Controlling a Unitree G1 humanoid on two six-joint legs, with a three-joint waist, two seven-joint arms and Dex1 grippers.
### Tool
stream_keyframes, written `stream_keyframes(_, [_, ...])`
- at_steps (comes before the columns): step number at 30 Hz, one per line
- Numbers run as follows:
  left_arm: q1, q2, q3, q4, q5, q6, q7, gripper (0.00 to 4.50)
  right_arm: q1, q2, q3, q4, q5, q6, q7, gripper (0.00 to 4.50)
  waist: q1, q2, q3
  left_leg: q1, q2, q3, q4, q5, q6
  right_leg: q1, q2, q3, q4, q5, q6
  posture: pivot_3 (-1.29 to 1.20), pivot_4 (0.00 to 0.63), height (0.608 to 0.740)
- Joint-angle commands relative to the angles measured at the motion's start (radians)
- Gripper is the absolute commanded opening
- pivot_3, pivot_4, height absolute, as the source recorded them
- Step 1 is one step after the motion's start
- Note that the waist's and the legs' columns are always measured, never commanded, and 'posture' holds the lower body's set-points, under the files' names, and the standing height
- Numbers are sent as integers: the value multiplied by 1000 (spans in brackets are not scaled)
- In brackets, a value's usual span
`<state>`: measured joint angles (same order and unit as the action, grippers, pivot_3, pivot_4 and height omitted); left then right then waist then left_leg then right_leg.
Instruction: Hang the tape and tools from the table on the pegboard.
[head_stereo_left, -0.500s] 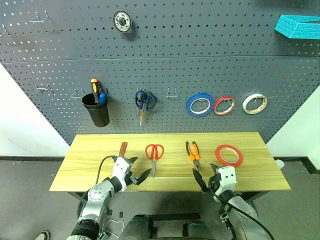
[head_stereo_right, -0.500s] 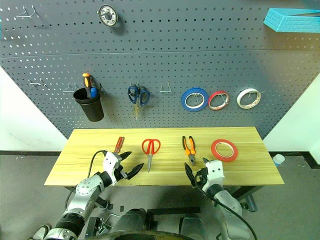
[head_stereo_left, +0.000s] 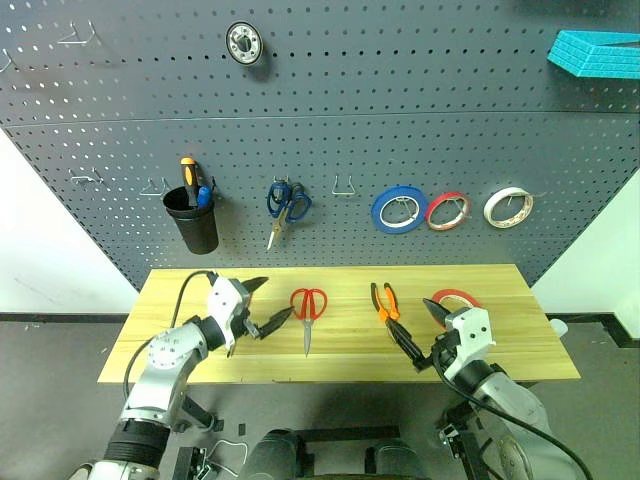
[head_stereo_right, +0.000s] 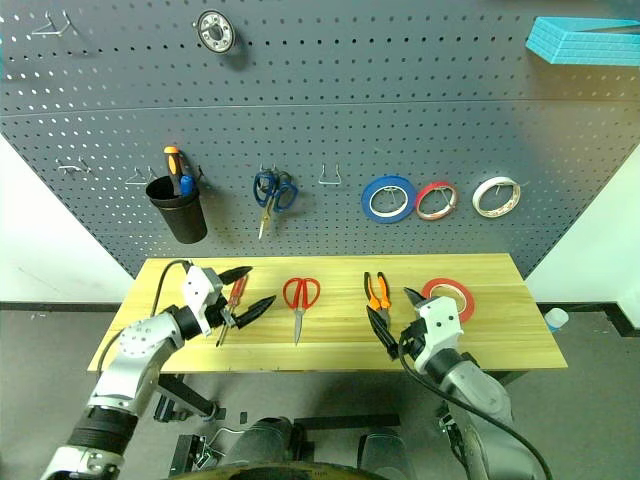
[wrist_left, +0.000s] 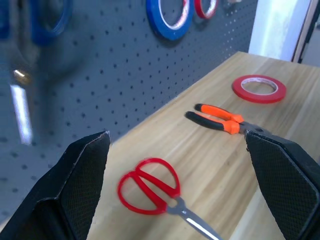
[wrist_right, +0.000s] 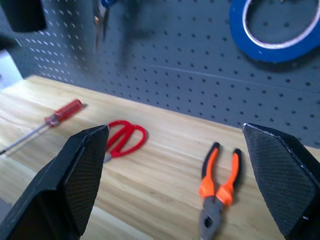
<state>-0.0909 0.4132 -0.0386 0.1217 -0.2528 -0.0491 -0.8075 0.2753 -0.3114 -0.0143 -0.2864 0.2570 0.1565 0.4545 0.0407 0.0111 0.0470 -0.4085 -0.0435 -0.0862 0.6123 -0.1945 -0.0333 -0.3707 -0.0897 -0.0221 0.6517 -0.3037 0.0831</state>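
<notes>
- The wooden table (head_stereo_left: 520, 350) is standing against the grey pegboard (head_stereo_left: 400, 140), and all four of the task's things are lying on it.
- The red-handled scissors (head_stereo_left: 308, 306) are lying near the table's middle, loops toward the pegboard and blades pointing at the near edge.
- The pliers (head_stereo_left: 385, 303) are resting just right of them, orange-and-black handles toward the board (the nose is passing behind the right gripper's finger in the head views).
- The red tape (head_stereo_right: 452, 293) is lying flat toward the right end, partly covered by the right gripper in the head views.
- The red-handled screwdriver (head_stereo_right: 234, 296) is lying left of the scissors; the left gripper is hanging in front of it, so only part of it is showing.
- The left gripper (head_stereo_left: 264, 304) is hovering over the left part of the table with its two black fingers spread wide, holding nothing; its wrist view is looking between them at the scissors, pliers and tape.
- The right gripper (head_stereo_left: 422, 331) is hovering near the front edge, between the pliers and the tape, fingers likewise splayed wide and empty.
- On the pegboard, a black cup (head_stereo_left: 193, 221) with screwdrivers, blue-handled scissors (head_stereo_left: 287, 203), a blue roll (head_stereo_left: 399, 211), a smaller red roll (head_stereo_left: 447, 210) and a white roll (head_stereo_left: 509, 207) are hanging in a row.
</notes>
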Motion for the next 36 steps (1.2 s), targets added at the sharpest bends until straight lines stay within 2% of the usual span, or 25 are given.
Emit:
stream_keyframes(1, [-40,48,-27,-35,12,40,-59,4489,-70,2,15,-28,-58,73,-72,4500,0,0,0,0,0,0,0,0,0,0,0,0,0,0,0,50,0,703])
stream_keyframes(6, [-106,83,-60,10,72,39,-79,4489,-121,8,44,-21,-113,150,-122,4500,4,-2,3,0,0,0,-1,0,0,-1,0,0,0,0,-1,52,21,703])
stream_keyframes(7, [-142,92,-64,28,90,63,-71,4489,-144,3,51,-10,-133,200,-140,4500,4,-2,3,-1,0,0,-1,0,0,-1,0,0,0,0,-1,45,57,703])
stream_keyframes(10, [-208,107,-69,64,110,112,-71,4489,-194,-2,48,13,-173,299,-189,4500,-1,-8,36,-1,0,0,0,0,0,-2,0,0,0,0,1,37,113,703])
stream_keyframes(14, [-209,141,-78,47,140,152,-70,4489,-223,-3,40,5,-211,410,-242,4500,-10,-9,83,-2,1,1,0,2,3,-2,-1,2,1,1,-1,23,210,703])
stream_keyframes(15, [-205,157,-78,30,139,158,-84,4489,-238,-5,29,14,-223,448,-262,4500,-14,-11,89,-6,1,2,0,2,4,-4,-1,2,1,2,-3,24,260,703])
stream_keyframes(16, [-202,168,-81,21,146,162,-93,4489,-253,-9,16,36,-231,478,-276,4500,-26,-16,116,-19,1,2,1,2,5,-18,0,2,2,2,-1,26,280,703])
stream_keyframes(18, [-186,191,-80,-7,148,169,-108,4489,-269,-14,-2,51,-244,519,-297,4500,-32,-19,158,-22,1,4,2,1,7,-23,-1,4,10,2,-1,34,312,703])
stream_keyframes(22, [-159,214,-72,-69,132,191,-121,4489,-290,-24,0,73,-265,533,-307,4500,-38,-19,200,-29,1,4,2,1,7,-32,-2,4,13,2,-1,52,350,703])
stream_keyframes(27, [-130,218,-72,-127,118,220,-124,4489,-345,-18,6,169,-279,503,-313,4500,-55,-20,237,-34,1,5,4,2,7,-37,-2,4,15,4,2,59,360,703])
stream_keyframes(31, [-106,216,-68,-146,111,227,-120,4489,-367,-30,16,210,-294,461,-303,4500,-56,-20,247,-35,1,5,4,1,7,-38,-1,4,15,4,3,62,349,703])
stream_keyframes(36, [-105,212,-66,-130,111,219,-115,4489,-385,-47,-37,176,-263,423,-273,4500,-52,-20,248,-35,1,5,4,1,7,-38,-1,4,15,4,3,62,322,703])
